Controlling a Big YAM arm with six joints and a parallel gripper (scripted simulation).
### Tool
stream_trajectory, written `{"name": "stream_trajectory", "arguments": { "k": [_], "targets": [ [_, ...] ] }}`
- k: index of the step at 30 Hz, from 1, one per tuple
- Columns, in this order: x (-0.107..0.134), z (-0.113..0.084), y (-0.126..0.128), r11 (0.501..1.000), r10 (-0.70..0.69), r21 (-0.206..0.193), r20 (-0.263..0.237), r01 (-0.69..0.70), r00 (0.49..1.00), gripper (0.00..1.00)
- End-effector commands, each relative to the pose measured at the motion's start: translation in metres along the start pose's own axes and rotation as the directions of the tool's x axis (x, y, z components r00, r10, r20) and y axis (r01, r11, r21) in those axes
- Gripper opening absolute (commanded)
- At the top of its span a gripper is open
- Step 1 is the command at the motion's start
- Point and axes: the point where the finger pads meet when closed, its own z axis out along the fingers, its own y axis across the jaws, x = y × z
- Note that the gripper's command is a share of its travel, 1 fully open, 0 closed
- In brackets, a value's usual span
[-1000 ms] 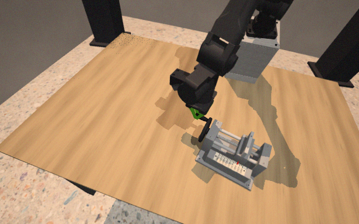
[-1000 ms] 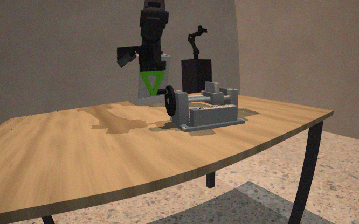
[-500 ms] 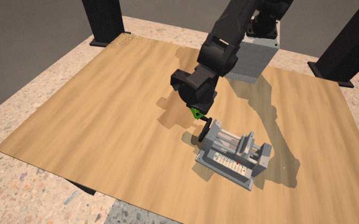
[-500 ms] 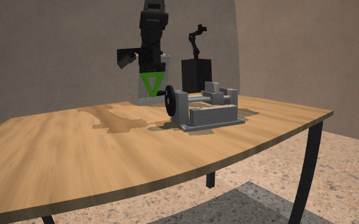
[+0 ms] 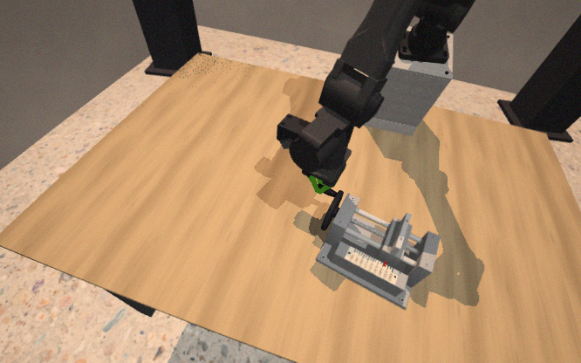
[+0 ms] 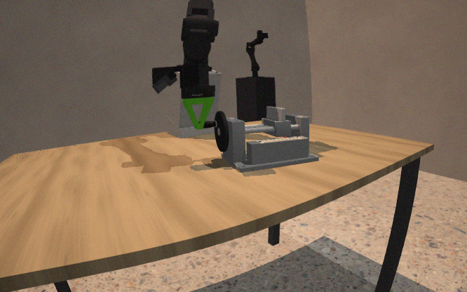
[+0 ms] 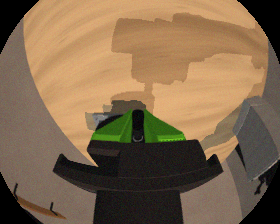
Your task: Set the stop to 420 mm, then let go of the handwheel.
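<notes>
The grey stop rig stands on the table with a black handwheel (image 5: 331,210) (image 6: 221,134) at its left end. A black handle (image 5: 331,193) (image 6: 210,124) sticks out from the top part of the wheel. My gripper (image 5: 321,189) (image 6: 199,125) (image 7: 138,113), with green fingers, points down and is shut on this handle. The grey stop (image 5: 399,235) (image 6: 275,114) sits on the rods, nearer the right end block than the wheel. A red pointer (image 5: 385,263) (image 6: 284,137) marks the right part of the white scale (image 5: 359,260); its numbers are too small to read.
The rig's base plate (image 5: 365,287) (image 6: 279,165) lies on the wooden table (image 5: 171,180) (image 6: 101,217). The grey arm pedestal (image 5: 403,97) stands behind. A second small black arm (image 6: 252,54) on a dark block stands in the background.
</notes>
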Motion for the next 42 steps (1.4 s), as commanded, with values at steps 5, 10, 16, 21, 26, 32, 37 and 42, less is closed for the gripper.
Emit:
{"name": "stream_trajectory", "arguments": {
  "k": [5, 10, 16, 21, 26, 32, 37, 42],
  "targets": [
    [0.006, 0.016, -0.009, 1.000, -0.011, 0.018, -0.009, 0.012, 1.000, 0.06],
    [0.006, 0.017, -0.011, 1.000, -0.010, 0.027, -0.009, 0.010, 1.000, 0.06],
    [0.004, 0.023, 0.009, 1.000, -0.004, -0.010, -0.002, 0.004, 1.000, 0.06],
    [0.005, 0.031, 0.002, 1.000, -0.002, 0.004, -0.004, 0.002, 1.000, 0.06],
    [0.006, 0.032, -0.008, 1.000, -0.003, 0.025, -0.007, 0.003, 1.000, 0.06],
    [0.004, 0.037, 0.014, 1.000, -0.004, -0.008, -0.001, 0.003, 1.000, 0.06],
    [0.004, 0.045, 0.020, 1.000, -0.003, -0.008, -0.001, 0.003, 1.000, 0.06],
    [0.006, 0.048, 0.004, 1.000, -0.001, 0.019, -0.005, 0.001, 1.000, 0.06]
  ]
}}
